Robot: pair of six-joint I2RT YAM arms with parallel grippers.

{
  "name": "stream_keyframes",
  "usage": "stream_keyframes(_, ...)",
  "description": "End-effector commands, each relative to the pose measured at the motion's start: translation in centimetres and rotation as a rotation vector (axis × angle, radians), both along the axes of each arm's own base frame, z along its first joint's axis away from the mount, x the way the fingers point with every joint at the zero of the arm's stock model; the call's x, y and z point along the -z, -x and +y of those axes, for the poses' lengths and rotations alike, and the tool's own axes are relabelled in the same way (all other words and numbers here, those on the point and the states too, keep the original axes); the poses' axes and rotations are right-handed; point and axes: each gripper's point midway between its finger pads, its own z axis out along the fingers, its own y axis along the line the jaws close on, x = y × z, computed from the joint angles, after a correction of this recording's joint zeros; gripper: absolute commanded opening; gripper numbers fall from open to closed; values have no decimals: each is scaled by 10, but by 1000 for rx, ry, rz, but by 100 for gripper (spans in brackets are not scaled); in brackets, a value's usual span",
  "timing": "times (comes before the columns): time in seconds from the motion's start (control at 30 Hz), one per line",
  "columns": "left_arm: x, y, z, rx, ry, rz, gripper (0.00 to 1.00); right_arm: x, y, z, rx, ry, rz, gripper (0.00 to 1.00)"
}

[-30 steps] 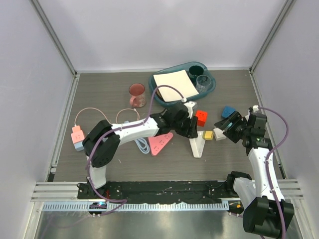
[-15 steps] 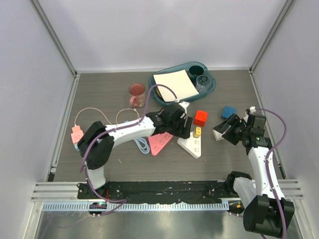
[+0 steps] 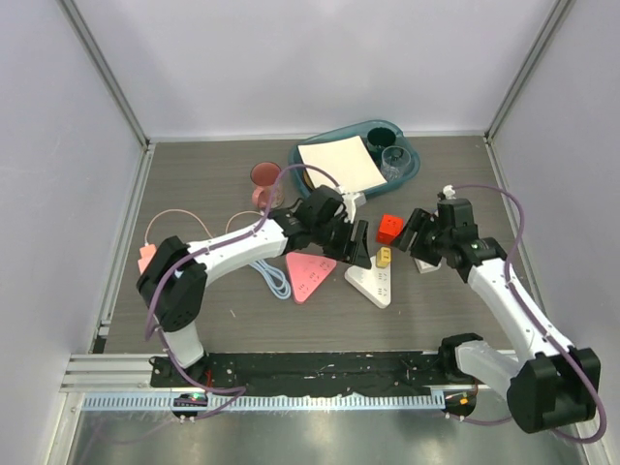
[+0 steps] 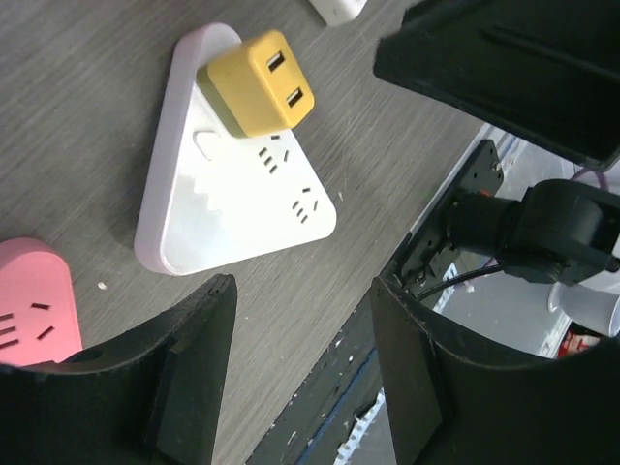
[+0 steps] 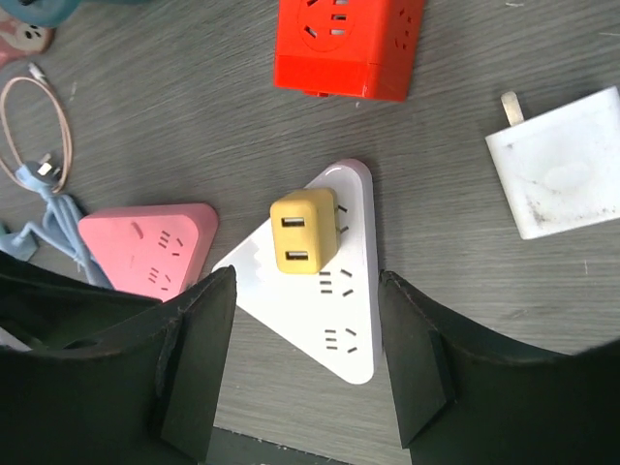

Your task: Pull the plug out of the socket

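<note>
The pull looks not yet begun. The plug [image 3: 145, 258] lies just right of the left tool [image 4: 300, 354], between the two tools and on the white triangular socket, which is in plain view. The left tool and the right tool [image 5: 302, 354] both hang spread and empty. The plug is small and yellow, with no cord.

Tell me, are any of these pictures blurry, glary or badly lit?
Top external: even, soft light, only faint shadows on the table, everything in focus. Left wrist: the yellow adapter and white triangular board are sharp, while the left gripper is dark with little detail. Right wrist: the table's grain is crisp, the right gripper is near-black, and there is no glare.
</note>
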Motion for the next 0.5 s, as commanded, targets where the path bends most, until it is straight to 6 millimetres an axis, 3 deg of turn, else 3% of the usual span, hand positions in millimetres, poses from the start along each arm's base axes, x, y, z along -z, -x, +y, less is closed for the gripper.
stream_keyframes(0.0,9,9,-5,56,15,21,61,-7,-21,3,24,77,-27,65)
stream_keyframes(0.23,34,-20,14,-31,-174,-70,63,6,-29,25,-28,90,-17,65)
stream_keyframes(0.47,39,-6,1,38,-114,-8,61,31,-33,37,-75,125,37,65)
